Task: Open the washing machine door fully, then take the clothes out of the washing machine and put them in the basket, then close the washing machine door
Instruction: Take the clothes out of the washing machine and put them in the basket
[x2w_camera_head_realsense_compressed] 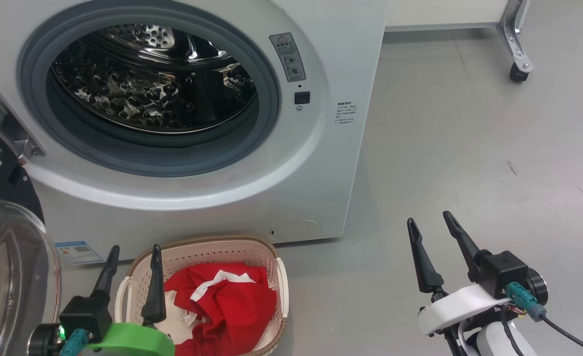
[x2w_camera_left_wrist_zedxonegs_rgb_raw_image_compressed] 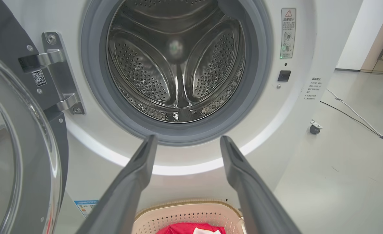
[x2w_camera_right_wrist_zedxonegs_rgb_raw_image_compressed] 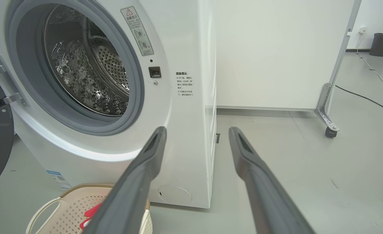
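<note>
The fingers [x2w_camera_head_realsense_compressed: 155, 291] of the left gripper [x2w_camera_head_realsense_compressed: 135, 247] are spread apart and hold nothing; in the head view they rise over the left end of the basket [x2w_camera_head_realsense_compressed: 207, 245]. The right gripper [x2w_camera_head_realsense_compressed: 428, 217] is also open with nothing between its fingers, and it hangs over the bare floor [x2w_camera_head_realsense_compressed: 469, 148], well apart from the basket.

The head view shows the clothes [x2w_camera_head_realsense_compressed: 232, 306] lying inside the basket, which stands on the floor just in front of the washing machine [x2w_camera_head_realsense_compressed: 321, 163]. The washing machine door [x2w_camera_head_realsense_compressed: 4, 277] is swung wide open at the left, with its glass bowl near the left gripper.

The left wrist view looks straight into the steel drum [x2w_camera_left_wrist_zedxonegs_rgb_raw_image_compressed: 175, 65] and shows its perforated wall and ribs, with a strip of the red fabric at the bottom edge. The right wrist view shows the side of the machine, a white panel [x2w_camera_right_wrist_zedxonegs_rgb_raw_image_compressed: 275, 48] on a caster wheel and a dark bin [x2w_camera_right_wrist_zedxonegs_rgb_raw_image_compressed: 382, 44] far behind.
</note>
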Tool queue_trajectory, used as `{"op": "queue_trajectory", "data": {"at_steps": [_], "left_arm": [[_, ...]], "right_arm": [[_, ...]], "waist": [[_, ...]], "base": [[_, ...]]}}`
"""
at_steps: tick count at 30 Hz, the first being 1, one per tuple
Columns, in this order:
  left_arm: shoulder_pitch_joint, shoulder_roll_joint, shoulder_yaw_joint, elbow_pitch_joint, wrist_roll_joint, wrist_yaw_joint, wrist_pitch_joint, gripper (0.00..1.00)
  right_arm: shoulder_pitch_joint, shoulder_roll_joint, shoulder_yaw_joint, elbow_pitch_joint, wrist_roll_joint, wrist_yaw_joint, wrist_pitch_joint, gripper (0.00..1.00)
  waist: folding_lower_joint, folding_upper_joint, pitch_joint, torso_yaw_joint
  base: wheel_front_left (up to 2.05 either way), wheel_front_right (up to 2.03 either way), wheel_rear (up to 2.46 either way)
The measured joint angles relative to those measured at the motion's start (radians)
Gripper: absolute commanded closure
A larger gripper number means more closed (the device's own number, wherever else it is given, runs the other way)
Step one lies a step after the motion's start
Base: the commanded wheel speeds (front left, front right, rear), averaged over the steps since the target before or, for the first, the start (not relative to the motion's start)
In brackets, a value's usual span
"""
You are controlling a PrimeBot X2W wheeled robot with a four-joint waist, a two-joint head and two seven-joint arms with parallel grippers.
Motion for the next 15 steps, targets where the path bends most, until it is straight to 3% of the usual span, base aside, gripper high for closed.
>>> {"op": "queue_trajectory", "data": {"at_steps": [15], "left_arm": [[0.079,0.001,-0.008,-0.091,0.000,0.019,0.038,0.00]], "right_arm": [[0.019,0.000,0.005,-0.016,0.003,-0.009,0.000,0.00]], "waist": [[0.0000,0.0000,-0.010,-0.005]], "base": [[0.00,0.00,0.00]]}}
